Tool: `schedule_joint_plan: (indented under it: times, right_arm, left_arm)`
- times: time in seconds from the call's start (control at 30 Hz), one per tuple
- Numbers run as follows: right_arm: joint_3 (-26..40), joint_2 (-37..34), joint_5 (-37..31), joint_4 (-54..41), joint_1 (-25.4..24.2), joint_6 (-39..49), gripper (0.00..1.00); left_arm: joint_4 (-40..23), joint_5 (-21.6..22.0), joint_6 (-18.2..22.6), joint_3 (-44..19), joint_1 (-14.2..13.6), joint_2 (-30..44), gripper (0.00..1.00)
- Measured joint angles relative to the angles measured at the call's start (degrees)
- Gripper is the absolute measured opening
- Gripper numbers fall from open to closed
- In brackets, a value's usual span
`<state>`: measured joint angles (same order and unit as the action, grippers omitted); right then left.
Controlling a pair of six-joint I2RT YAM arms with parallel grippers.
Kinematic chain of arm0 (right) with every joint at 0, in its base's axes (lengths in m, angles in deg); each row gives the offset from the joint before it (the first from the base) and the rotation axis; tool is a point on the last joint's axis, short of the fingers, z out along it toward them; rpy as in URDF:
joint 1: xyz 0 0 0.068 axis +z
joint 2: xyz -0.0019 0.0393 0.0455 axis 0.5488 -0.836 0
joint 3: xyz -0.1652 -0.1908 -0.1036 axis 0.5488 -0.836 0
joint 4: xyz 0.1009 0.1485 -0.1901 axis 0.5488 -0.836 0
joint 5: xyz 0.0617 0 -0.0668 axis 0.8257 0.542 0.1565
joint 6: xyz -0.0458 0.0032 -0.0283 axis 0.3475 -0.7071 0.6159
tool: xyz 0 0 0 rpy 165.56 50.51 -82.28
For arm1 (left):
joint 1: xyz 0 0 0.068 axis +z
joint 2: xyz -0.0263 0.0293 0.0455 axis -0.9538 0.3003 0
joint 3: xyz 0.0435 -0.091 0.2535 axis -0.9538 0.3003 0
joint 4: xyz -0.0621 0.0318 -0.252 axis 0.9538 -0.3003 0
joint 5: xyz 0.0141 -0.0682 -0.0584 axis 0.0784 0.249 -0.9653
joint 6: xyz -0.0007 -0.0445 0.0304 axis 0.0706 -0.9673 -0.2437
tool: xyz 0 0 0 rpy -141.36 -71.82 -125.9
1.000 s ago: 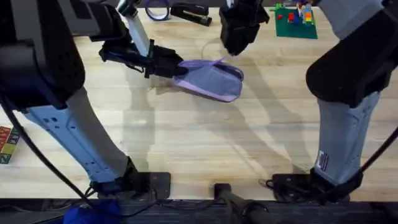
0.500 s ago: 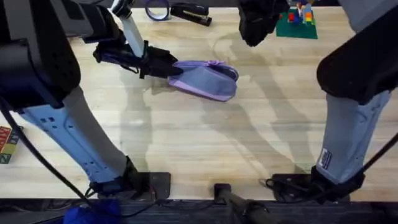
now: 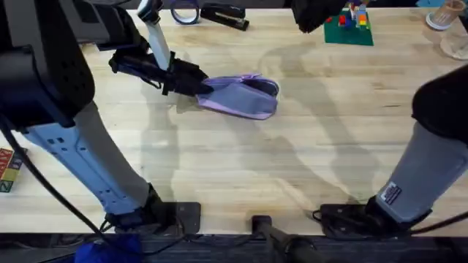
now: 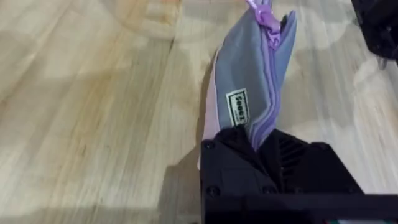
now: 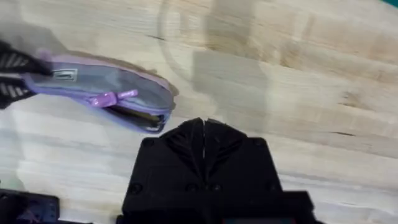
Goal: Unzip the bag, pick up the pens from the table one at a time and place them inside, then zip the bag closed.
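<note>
Step in hand: you look to be at the zipping stage; the bag (image 3: 241, 97) lies on the tabletop (image 3: 292, 168) at the far middle, its zipper mostly drawn, with a small gap gaping at the end away from your left arm.
Left pincer (image 3: 196, 82): clenched on the bag's near end; in the left wrist view the fabric is pinched between the fingers (image 4: 233, 158).
Right pincer (image 5: 203, 127): lifted clear of the bag, fingers pressed together on nothing; from overhead it hangs dark near the far edge, beside the toy bricks (image 3: 348, 22).
Zipper pull (image 5: 112, 98): sits a little short of the open end, tab lying on the grey side panel.
Pens: you cannot tell whether any are inside; I see none loose on the tabletop.
Next move, as I judge it: hold the left grip as anchor, bring the right pincer down onto the pull, and draw it to the end stop.
Risk: the tab is small and flat; a pinch may catch fabric instead.
</note>
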<state>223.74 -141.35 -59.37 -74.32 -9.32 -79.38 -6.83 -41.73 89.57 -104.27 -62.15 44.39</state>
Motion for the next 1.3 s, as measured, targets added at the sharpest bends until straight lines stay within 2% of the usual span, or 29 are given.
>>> schedule_joint_plan:
  times: [0.23, 0.3, 0.33, 0.37, 0.47, 0.5, 0.6, 0.83, 1.3]
  right_arm:
    - [0.00, 2.63, 0.02, 0.00, 3.39, -0.67, 0.031]
    - [0.00, 3.19, 0.25, 0.00, 4.37, -1.37, 0.060]
    - [0.00, 3.50, 0.54, 0.00, 4.88, -1.82, 0.122]
    - [0.00, 3.77, 1.04, 0.00, 5.29, -2.05, 0.229]
    - [0.00, 4.71, 3.18, 0.02, 6.52, -2.79, 0.662]
    - [0.00, 4.98, 3.90, 0.02, 6.85, -3.00, 0.764]
    - [0.03, 5.36, 6.64, 0.02, 7.45, -3.80, 0.968]
    - [0.07, 5.36, 12.04, 0.02, 7.48, -5.06, 0.996]
    - [0.09, 5.36, 13.79, 0.02, 7.48, -8.95, 0.996]
  left_arm:
    - [-1.49, 3.88, 0.01, 0.00, -0.01, 0.00, 0.043]
    - [-1.84, 4.21, 0.02, 0.00, -0.01, 0.01, 0.043]
    - [-1.97, 4.46, 0.03, 0.00, -0.01, 0.00, 0.043]
    - [-2.05, 4.63, 0.03, 0.00, -0.01, 0.00, 0.043]
    - [-2.08, 5.12, 0.08, 0.00, -0.01, 0.02, 0.043]
    - [-2.09, 5.14, 0.17, 0.00, -0.01, 0.01, 0.043]
    - [-2.10, 5.20, 0.55, 0.00, -0.01, 0.00, 0.043]
    - [-2.10, 5.33, 0.92, 0.00, -0.01, 0.01, 0.043]
    - [-2.10, 5.36, 1.05, 0.00, -0.01, 0.00, 0.043]
